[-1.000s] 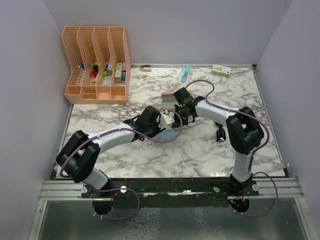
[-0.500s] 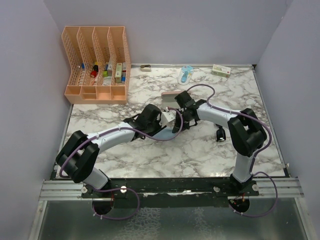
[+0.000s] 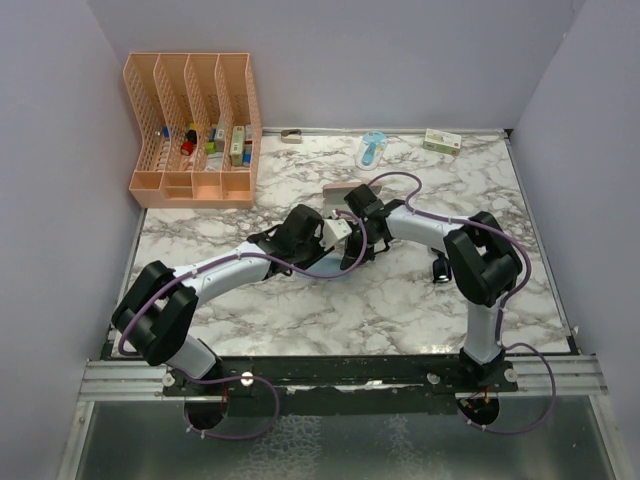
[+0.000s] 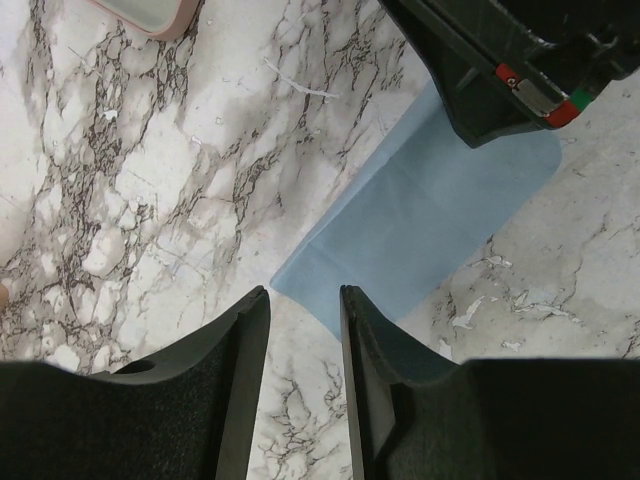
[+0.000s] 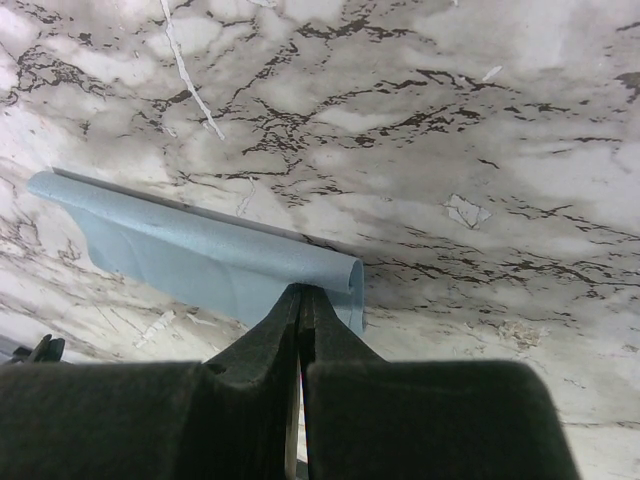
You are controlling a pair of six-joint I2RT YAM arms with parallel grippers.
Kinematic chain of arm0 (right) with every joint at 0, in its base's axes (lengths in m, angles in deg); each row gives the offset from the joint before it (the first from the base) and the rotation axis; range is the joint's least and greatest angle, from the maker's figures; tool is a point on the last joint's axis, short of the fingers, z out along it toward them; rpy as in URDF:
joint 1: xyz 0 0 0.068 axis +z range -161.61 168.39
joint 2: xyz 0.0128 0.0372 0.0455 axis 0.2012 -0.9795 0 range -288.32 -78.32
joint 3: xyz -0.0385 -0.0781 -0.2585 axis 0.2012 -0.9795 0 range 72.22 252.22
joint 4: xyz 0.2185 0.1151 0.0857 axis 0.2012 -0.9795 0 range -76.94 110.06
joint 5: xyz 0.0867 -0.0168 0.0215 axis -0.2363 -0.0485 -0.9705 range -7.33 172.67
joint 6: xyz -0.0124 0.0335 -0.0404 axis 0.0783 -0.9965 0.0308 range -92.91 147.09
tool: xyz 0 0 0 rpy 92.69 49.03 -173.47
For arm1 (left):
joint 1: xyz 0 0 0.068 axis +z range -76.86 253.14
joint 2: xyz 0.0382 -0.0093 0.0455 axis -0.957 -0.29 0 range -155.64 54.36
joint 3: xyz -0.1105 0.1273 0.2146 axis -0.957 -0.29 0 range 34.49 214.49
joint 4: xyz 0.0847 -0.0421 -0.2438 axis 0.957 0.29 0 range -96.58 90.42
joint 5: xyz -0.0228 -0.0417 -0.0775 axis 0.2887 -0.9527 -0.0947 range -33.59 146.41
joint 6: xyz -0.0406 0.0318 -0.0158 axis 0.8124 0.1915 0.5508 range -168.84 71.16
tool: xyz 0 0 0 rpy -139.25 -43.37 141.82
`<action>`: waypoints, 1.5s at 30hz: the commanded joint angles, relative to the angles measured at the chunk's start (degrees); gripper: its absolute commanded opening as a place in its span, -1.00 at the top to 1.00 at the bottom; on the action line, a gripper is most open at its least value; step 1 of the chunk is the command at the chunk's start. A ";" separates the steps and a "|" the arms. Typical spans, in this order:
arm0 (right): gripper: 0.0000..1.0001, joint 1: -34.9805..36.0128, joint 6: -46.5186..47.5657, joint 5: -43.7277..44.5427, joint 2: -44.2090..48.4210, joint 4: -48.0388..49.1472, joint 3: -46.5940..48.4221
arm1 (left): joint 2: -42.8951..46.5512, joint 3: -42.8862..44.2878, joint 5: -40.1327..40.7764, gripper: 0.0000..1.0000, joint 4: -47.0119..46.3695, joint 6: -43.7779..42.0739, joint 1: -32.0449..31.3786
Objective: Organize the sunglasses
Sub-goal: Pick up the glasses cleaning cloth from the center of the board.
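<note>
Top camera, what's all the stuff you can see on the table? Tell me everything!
file organizer: one, peach, back left, small bottles and boxes inside
case: one, pink, mid-table, partly hidden by arms
cloth: one, light blue, mid-table, edge folded over
sunglasses: one pair, black, beside the right elbow
small box: one, pale, back right
blue-and-white item: one, back edge, unclear what
table: one, white marble
left hand: black, slightly open over the cloth's corner
right hand: black, shut on the cloth's fold

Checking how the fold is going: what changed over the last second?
The right gripper, shut on the edge of the blue cloth, shifted slightly toward the front of the table, drawing that edge over. The left gripper, sunglasses, pink case and organizer stayed put.
</note>
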 commanded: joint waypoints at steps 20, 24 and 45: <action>0.97 -0.33 -1.35 8.89 -1.16 -6.70 6.78 | 0.21 0.22 1.88 0.27 -0.16 2.32 -0.03; 0.84 -0.89 -0.43 9.08 -0.36 -6.30 6.55 | 0.09 0.18 2.95 0.21 -0.31 2.90 1.00; 0.31 -2.39 6.94 3.98 1.95 1.72 1.20 | -4.80 3.37 -10.17 -0.26 1.87 0.56 10.31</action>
